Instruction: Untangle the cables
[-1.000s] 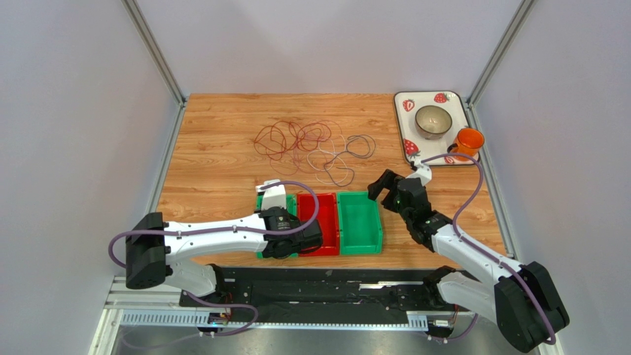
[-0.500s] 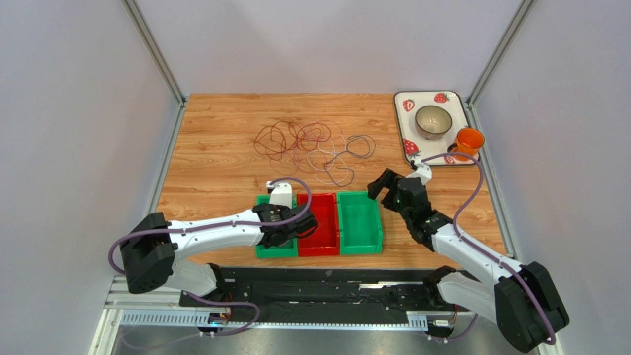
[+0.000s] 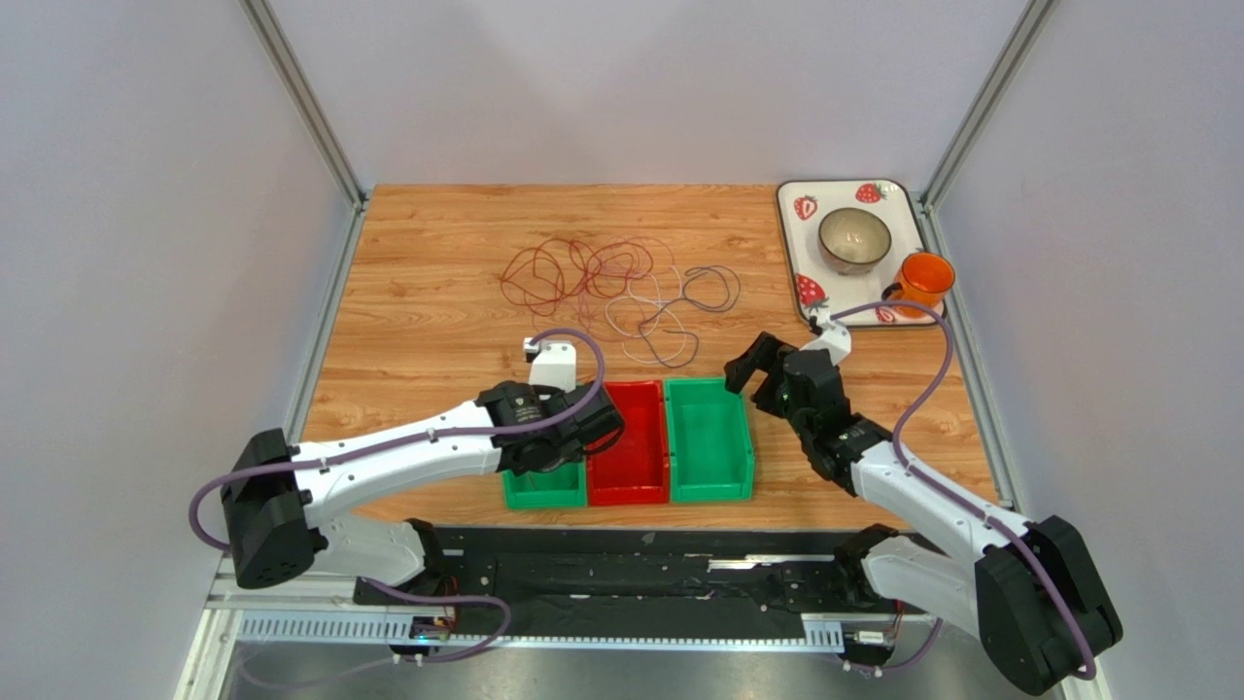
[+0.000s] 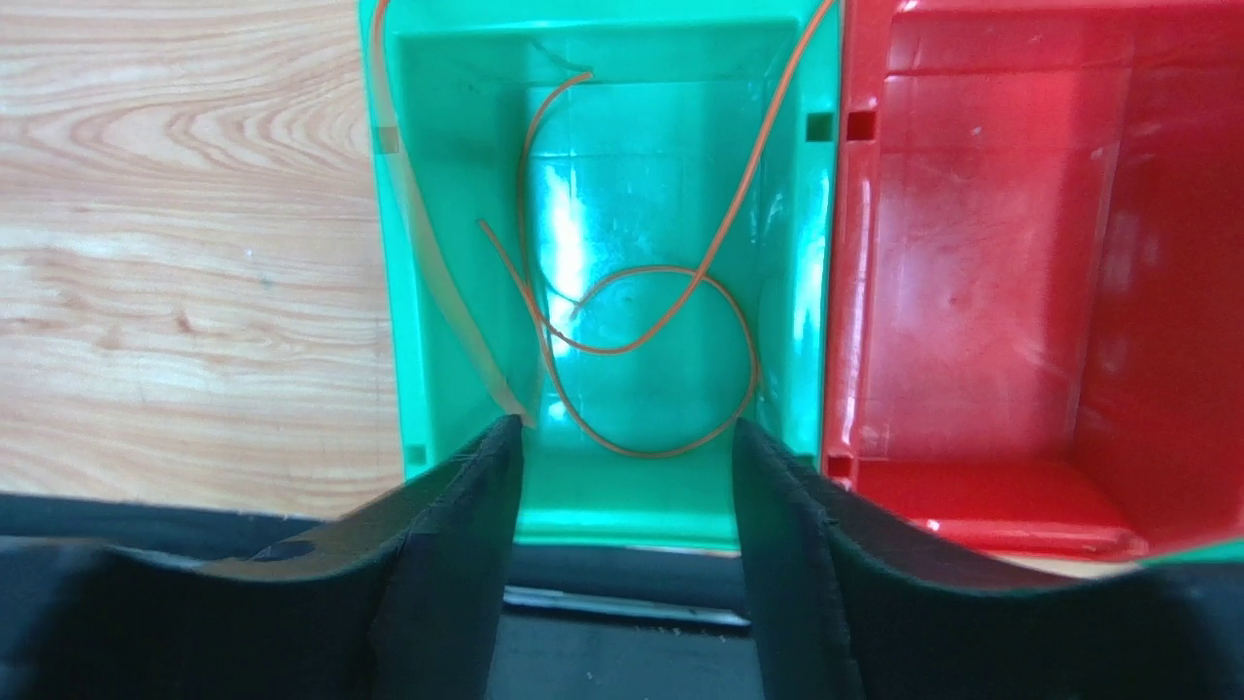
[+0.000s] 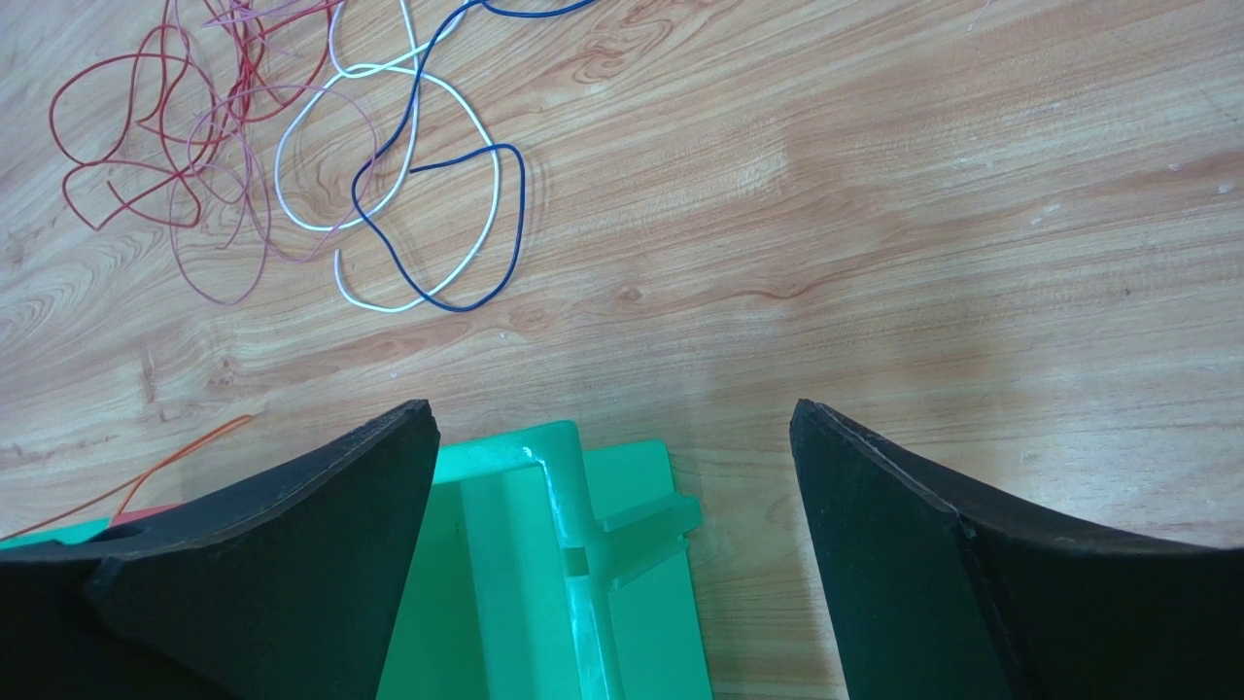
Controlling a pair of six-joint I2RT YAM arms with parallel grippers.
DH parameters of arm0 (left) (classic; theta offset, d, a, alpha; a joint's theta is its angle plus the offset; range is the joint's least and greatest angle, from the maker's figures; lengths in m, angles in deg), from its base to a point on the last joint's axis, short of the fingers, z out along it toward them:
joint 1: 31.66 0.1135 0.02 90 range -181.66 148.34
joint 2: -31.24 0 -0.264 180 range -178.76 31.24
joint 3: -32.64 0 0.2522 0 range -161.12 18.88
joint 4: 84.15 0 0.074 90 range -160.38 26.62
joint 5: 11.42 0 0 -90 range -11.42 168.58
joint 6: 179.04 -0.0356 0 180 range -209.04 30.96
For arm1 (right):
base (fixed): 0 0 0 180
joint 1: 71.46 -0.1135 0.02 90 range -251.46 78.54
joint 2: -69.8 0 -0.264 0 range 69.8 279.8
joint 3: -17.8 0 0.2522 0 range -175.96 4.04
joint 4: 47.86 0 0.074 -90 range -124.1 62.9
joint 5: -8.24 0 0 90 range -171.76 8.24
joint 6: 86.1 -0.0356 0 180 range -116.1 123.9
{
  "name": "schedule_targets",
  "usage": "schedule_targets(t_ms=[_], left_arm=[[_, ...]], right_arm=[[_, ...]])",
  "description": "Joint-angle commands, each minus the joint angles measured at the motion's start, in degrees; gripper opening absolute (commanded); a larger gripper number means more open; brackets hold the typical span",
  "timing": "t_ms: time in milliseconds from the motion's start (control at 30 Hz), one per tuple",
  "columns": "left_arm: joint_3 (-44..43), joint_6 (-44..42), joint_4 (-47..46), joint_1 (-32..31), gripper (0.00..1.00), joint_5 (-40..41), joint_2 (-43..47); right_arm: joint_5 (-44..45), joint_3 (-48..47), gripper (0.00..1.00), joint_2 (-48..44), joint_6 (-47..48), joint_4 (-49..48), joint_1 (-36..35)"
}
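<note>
The tangled cables (image 3: 613, 292) lie on the desk (image 3: 424, 306) toward its far edge, about midway between the left and right edges. They are red, brown-orange, white and dark loops crossing one another. In the right wrist view the white and dark blue strands (image 5: 424, 219) sit at the right side of the heap.

Three bins stand in a row by the near edge: a left green bin (image 4: 387, 219), a red bin (image 4: 964, 292) and a right green bin (image 3: 708, 438). One orange cable (image 4: 643, 350) lies coiled on the floor of the left green bin, and one end of it runs up over the bin's far rim.

The left end effector (image 4: 625, 438) hangs over the near end of that bin with its fingers parted and nothing held between them. The right end effector (image 5: 613, 423) is spread wide and empty, above the far right corner of the right green bin.

A strawberry-patterned tray (image 3: 796, 248) at the far right corner carries a ceramic bowl (image 3: 854, 238), with an orange cup (image 3: 923, 277) at its right edge.
</note>
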Motion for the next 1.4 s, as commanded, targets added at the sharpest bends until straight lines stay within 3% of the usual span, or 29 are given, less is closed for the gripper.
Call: schedule_targets(t_ms=[0,100,267,400,567,667,800,1000,1367], left_arm=[[-6.67,-2.71,8.45,0.23,0.67,0.83,2.23],[-11.06,-4.12,12.41,0.4,0.75,1.01,2.84],[-15.38,-12.79,11.38,4.61,0.77,-2.5,5.74],[-17.66,-20.63,7.42,15.59,0.77,-8.11,6.36],[-20.64,-32.83,-1.29,25.17,0.74,-15.42,-1.44],[-27.23,-38.55,-0.86,28.25,0.73,-19.19,-13.29],[-37.76,-42.52,-0.94,29.49,0.72,-28.4,-28.84],[-47.36,-46.57,3.01,29.67,0.73,-33.51,-41.96],[-43.07,-46.75,2.48,28.97,0.68,-37.23,-44.27]], right_arm=[[0.07,-2.21,0.96,-0.31,-0.25,-0.88,0.24],[0.16,-2.21,0.96,-0.31,-0.16,-0.97,0.33],[0.07,-2.21,0.96,-0.31,-0.16,-0.97,0.24],[0.24,-2.21,0.96,-0.31,-0.16,-0.97,0.24],[0.16,-2.21,0.96,-0.31,-0.16,-0.8,0.24],[0.24,-2.21,0.96,-0.31,-0.25,-0.88,0.33],[0.16,-2.21,0.96,-0.22,-0.25,-0.88,0.24],[-0.02,-2.29,0.96,-0.05,-0.08,-1.23,0.24],[-0.28,-2.21,0.95,0.3,-0.16,-1.5,0.33]])
